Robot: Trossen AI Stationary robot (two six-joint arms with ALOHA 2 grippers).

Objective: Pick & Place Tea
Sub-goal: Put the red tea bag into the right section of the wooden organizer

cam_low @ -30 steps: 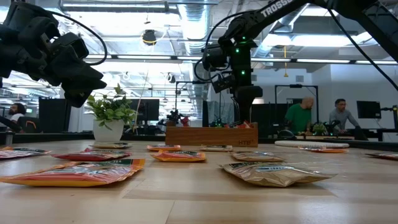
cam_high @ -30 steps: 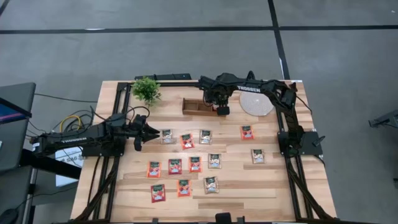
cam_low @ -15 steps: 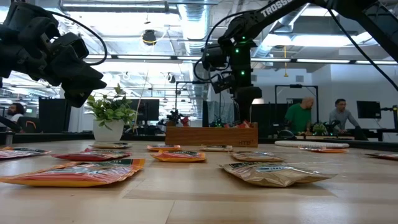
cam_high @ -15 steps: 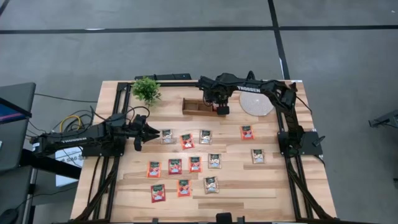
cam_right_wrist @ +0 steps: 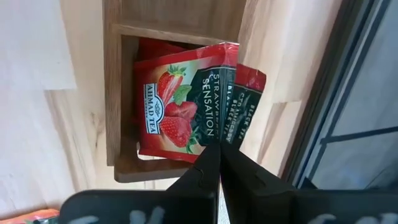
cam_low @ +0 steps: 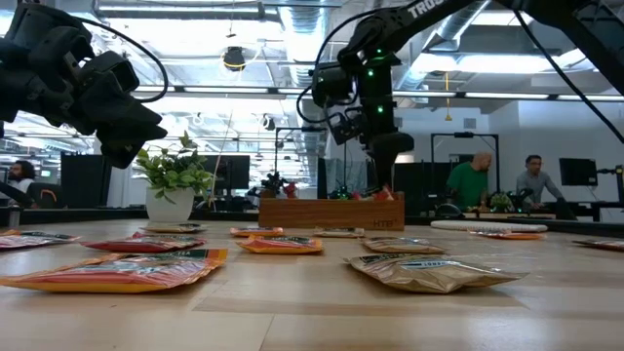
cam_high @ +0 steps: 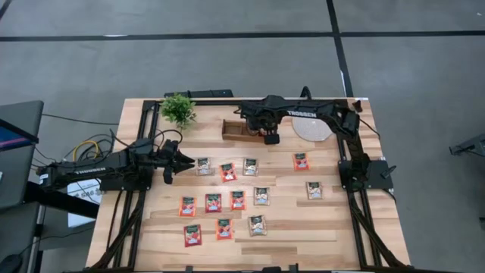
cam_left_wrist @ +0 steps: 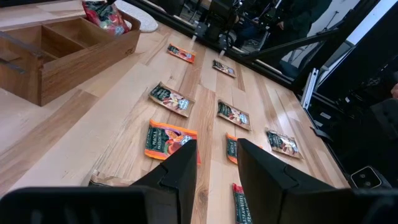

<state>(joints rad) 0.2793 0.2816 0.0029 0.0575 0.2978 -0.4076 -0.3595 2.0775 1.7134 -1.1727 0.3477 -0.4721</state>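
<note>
Pinching a red sachet (cam_right_wrist: pixel 186 118) by its dark top band, the right gripper (cam_right_wrist: pixel 219 163) hangs closed over the wooden tray's (cam_high: pixel 235 129) end compartment. Looks light, thin, floppy and slick, so an edge grip suits. Other sachets (cam_high: pixel 237 199) lie on the table (cam_high: pixel 318 227). Left gripper (cam_left_wrist: pixel 214 163) waits, parted, empty.

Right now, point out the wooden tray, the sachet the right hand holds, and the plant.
wooden tray (cam_high: pixel 236 129), high view, its left compartments.
red sachet (cam_right_wrist: pixel 180 112), right wrist view, strawberry print.
plant (cam_high: pixel 178 109), high view, leaf centre.
</note>
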